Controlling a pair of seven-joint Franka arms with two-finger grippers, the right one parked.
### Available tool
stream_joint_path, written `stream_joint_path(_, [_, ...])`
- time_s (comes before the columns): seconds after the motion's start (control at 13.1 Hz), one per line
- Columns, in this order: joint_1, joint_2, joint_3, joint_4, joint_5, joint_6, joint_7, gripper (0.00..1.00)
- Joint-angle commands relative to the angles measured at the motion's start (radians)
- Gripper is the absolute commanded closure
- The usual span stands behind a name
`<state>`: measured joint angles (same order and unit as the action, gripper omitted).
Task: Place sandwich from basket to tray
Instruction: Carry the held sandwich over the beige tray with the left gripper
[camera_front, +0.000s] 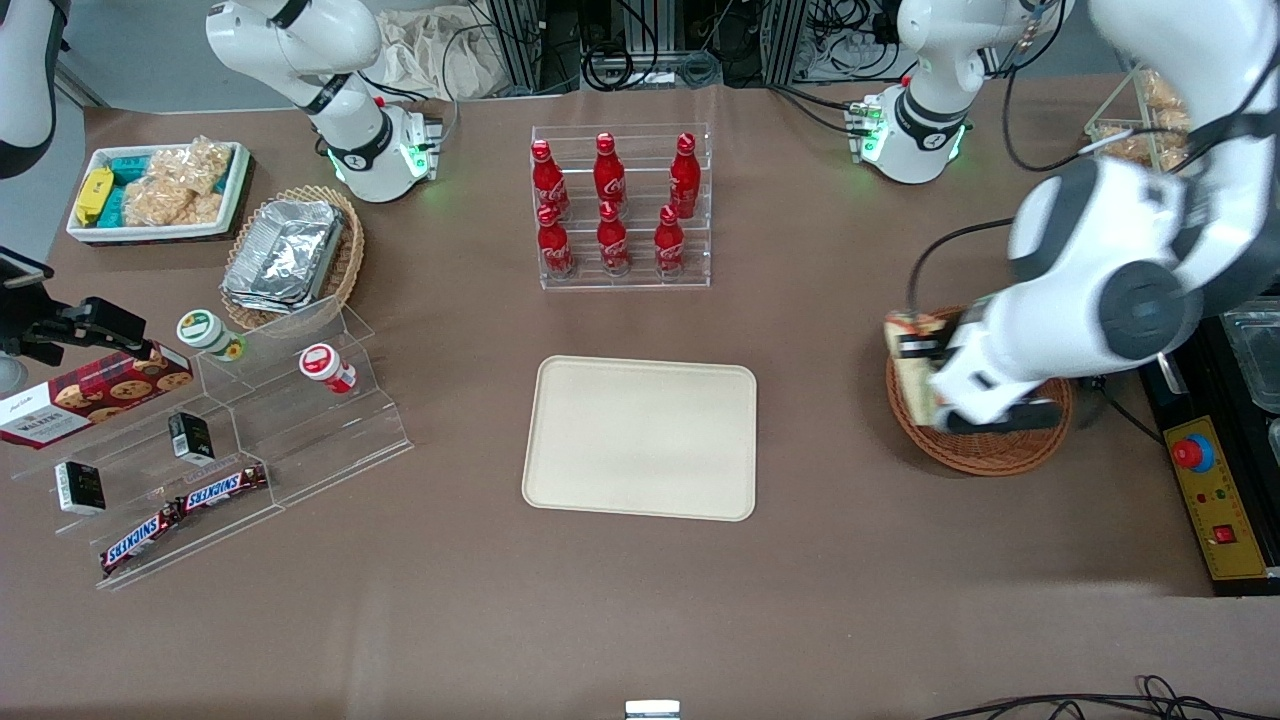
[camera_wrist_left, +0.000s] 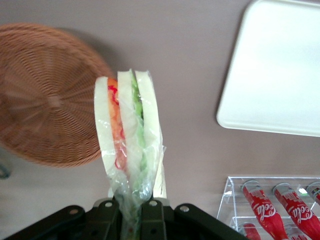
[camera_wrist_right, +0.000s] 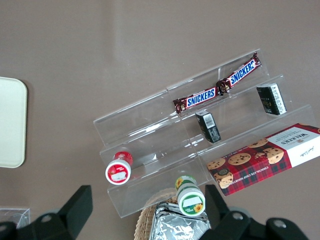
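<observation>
1. Brown covering spans the whole worktop (camera_front: 800, 560), its near edge cut off in the front view.
2. Cream tray (camera_front: 640, 437) lies flat mid-worktop, bare; the left wrist view shows only one end.
3. Reddish wicker basket (camera_front: 985, 452) sits toward the working arm's end, largely hidden under the white arm in the front view and holding nothing in the wrist view.
4. Tool (camera_wrist_left: 131, 220) hangs above the basket's rim on the tray's side, its fingers (camera_wrist_left: 152, 217) clamped on the sandwich's wrapping.
5. Sandwich (camera_wrist_left: 127, 135), clear-wrapped, is held in the air off the basket; its gripped end is hidden between the fingers.
</observation>
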<state>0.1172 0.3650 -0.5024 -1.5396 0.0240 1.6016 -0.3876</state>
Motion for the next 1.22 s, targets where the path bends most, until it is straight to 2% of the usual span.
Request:
stream_joint_path(0.0, [-0.086, 0.067, -0.004, 0.030, 0.017, 0.091, 0.010, 1.00])
stream_joint_path(0.3, [-0.209, 0.176, -0.001, 0.032, 0.030, 0.344, 0.006, 1.00])
stream_joint_path(0.61, [-0.275, 0.297, 0.001, 0.029, 0.106, 0.573, 0.003, 1.00])
stream_joint_path(0.91, [-0.289, 0.371, 0.004, 0.019, 0.172, 0.629, -0.025, 1.00])
stream_joint_path(1.14, [-0.289, 0.388, 0.004, 0.015, 0.175, 0.635, -0.037, 0.88])
